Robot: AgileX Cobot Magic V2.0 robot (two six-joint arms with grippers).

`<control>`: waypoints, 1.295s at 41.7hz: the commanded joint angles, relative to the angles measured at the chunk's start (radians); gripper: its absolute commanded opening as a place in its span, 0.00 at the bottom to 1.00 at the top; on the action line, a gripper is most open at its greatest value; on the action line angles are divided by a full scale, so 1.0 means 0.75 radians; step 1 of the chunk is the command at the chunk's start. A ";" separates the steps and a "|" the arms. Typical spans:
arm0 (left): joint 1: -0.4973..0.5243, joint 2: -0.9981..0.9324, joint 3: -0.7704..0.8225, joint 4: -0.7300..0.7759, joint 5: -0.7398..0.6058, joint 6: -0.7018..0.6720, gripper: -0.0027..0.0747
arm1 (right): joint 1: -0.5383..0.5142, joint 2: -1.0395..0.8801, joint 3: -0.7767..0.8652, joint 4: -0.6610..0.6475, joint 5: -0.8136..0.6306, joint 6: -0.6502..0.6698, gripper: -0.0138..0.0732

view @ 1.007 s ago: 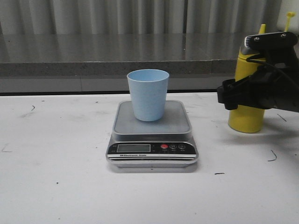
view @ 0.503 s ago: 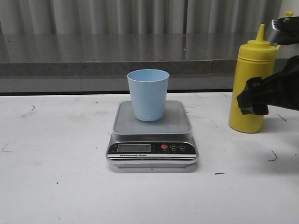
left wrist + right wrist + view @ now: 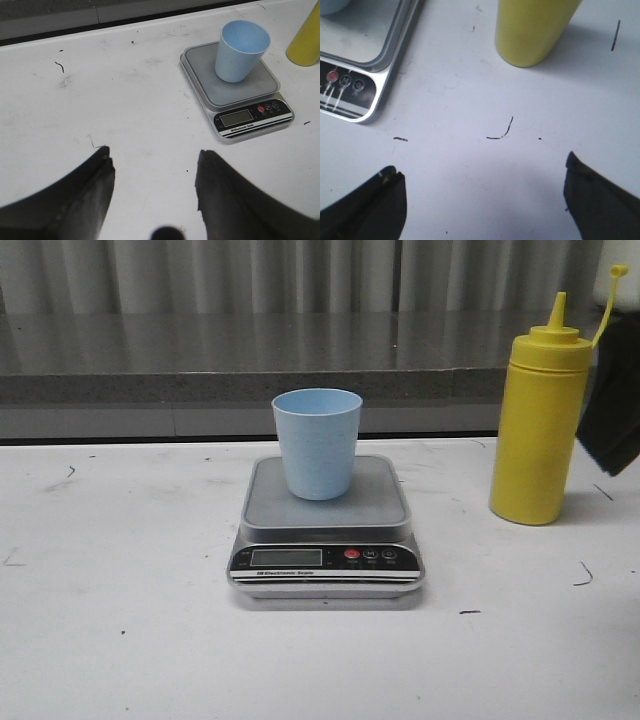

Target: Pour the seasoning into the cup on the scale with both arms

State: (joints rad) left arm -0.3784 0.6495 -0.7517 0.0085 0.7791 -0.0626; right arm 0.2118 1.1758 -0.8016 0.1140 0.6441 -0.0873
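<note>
The light blue cup [image 3: 317, 442] stands upright on the grey platform of the silver scale [image 3: 326, 558] at the table's middle. The yellow seasoning bottle [image 3: 538, 420] stands upright to the scale's right, its cap strap hanging off the nozzle. My right gripper [image 3: 482, 170] is open and empty, over bare table in front of the bottle [image 3: 532, 30]; only a black part of that arm [image 3: 615, 410] shows at the front view's right edge. My left gripper [image 3: 152, 162] is open and empty over the table to the left of the scale [image 3: 245, 107] and cup [image 3: 239, 50].
A grey counter ledge [image 3: 250, 370] runs along the back of the white table. Small dark scuff marks [image 3: 501, 131] dot the tabletop.
My right arm has drawn back to the right, away from the bottle, and nearly left the front view. The bottle, cup and scale have stayed put.
</note>
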 commanded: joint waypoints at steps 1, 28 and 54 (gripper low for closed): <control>0.001 -0.003 -0.038 -0.011 -0.093 -0.009 0.51 | -0.001 -0.143 -0.047 -0.018 0.096 -0.001 0.91; 0.001 -0.003 -0.038 -0.011 -0.093 -0.009 0.51 | -0.002 -0.863 -0.041 -0.210 0.462 0.185 0.91; 0.001 -0.003 -0.038 -0.011 -0.100 -0.009 0.37 | -0.002 -1.000 -0.041 -0.186 0.482 0.184 0.76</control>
State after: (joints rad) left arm -0.3784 0.6495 -0.7517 0.0085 0.7729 -0.0626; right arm 0.2118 0.4184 -0.8014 -0.0237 1.0646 0.0501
